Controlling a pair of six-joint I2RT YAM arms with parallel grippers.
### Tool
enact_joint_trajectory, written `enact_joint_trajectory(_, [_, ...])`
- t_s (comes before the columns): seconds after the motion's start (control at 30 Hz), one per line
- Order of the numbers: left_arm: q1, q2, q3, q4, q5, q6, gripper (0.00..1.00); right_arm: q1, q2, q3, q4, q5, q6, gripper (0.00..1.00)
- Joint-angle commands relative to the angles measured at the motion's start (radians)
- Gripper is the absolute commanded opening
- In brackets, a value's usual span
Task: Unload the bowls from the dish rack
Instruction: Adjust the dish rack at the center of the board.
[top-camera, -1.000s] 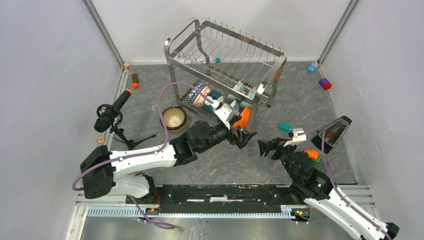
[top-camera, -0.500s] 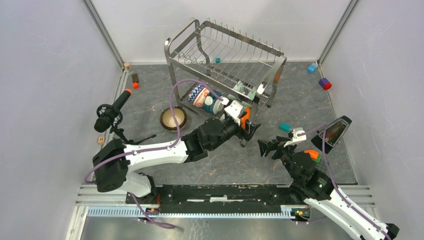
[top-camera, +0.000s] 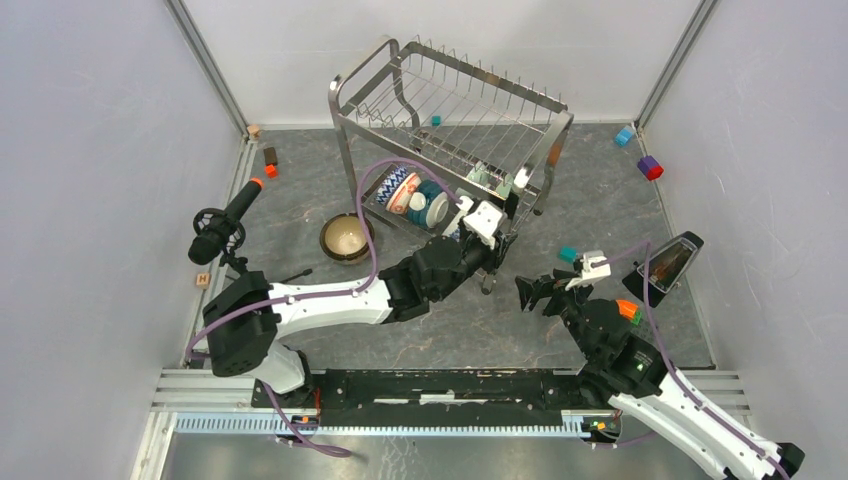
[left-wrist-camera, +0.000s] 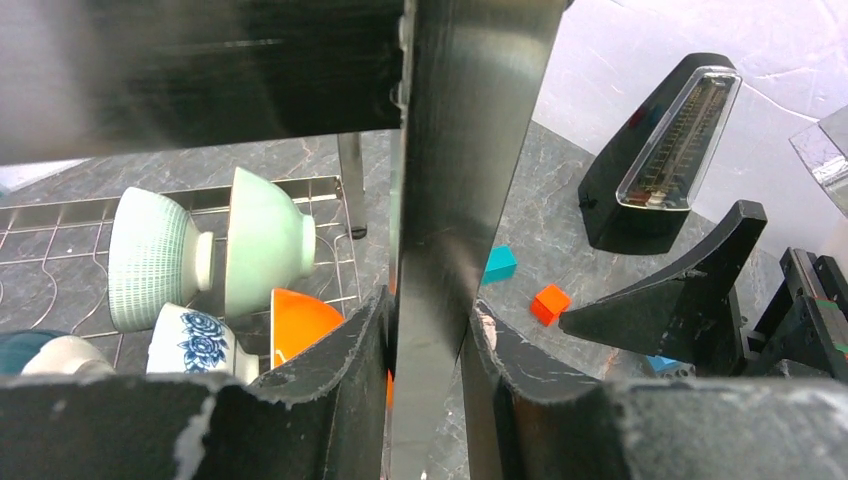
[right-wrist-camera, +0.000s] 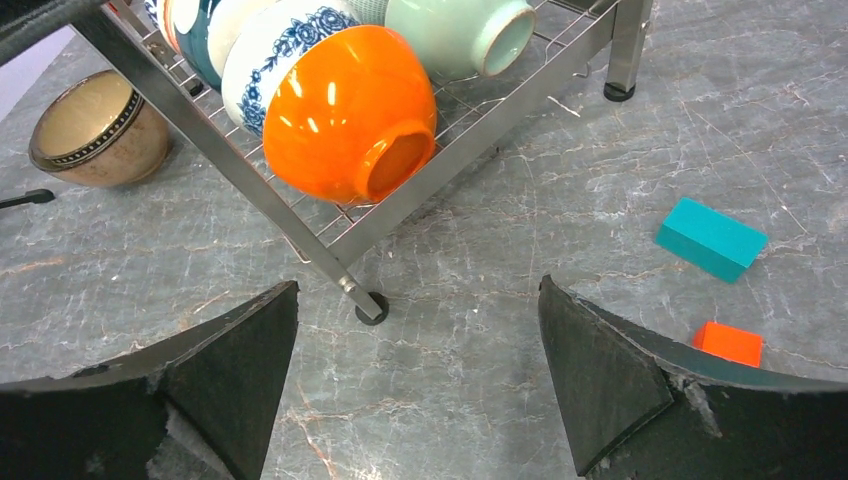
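The steel dish rack (top-camera: 340, 125) stands at the back centre. Its lower tier holds several bowls on their sides: an orange one (right-wrist-camera: 345, 110) nearest the corner, a blue-and-white one (right-wrist-camera: 280, 45) and pale green ones (left-wrist-camera: 265, 250). A brown bowl (top-camera: 346, 237) with a cream inside sits on the table left of the rack. My left gripper (top-camera: 497, 245) is at the rack's near right corner, its jaws pressed on both sides of an upright steel post (left-wrist-camera: 460, 150). My right gripper (right-wrist-camera: 420, 340) hovers open over bare table just in front of the rack's foot (right-wrist-camera: 372, 308).
A black metronome (top-camera: 665, 262) stands to the right of my right arm. A microphone on a stand (top-camera: 225, 225) is at the left. Small blocks lie about: teal (right-wrist-camera: 710, 238) and orange (right-wrist-camera: 730, 343) near my right gripper, purple (top-camera: 650, 167) and blue (top-camera: 624, 135) at the far right.
My left arm has reached forward and right to the rack's corner, and its jaws have closed from wide open onto the post. The right arm has barely moved.
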Motion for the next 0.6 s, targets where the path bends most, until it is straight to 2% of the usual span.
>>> enact_joint_trajectory(0.0, [0.037, 0.035, 0.046, 0.071, -0.007, 0.048, 0.12, -0.001, 0.008, 0.033, 0.025, 0.032, 0.014, 0.94])
enact_joint_trajectory(0.1, [0.051, 0.058, 0.067, 0.082, 0.043, 0.053, 0.02, -0.002, -0.006, 0.023, 0.025, 0.034, 0.019, 0.94])
enact_joint_trajectory(0.57, [0.105, 0.286, 0.332, 0.06, 0.107, 0.029, 0.02, -0.001, -0.053, 0.045, -0.042, 0.062, 0.038, 0.94])
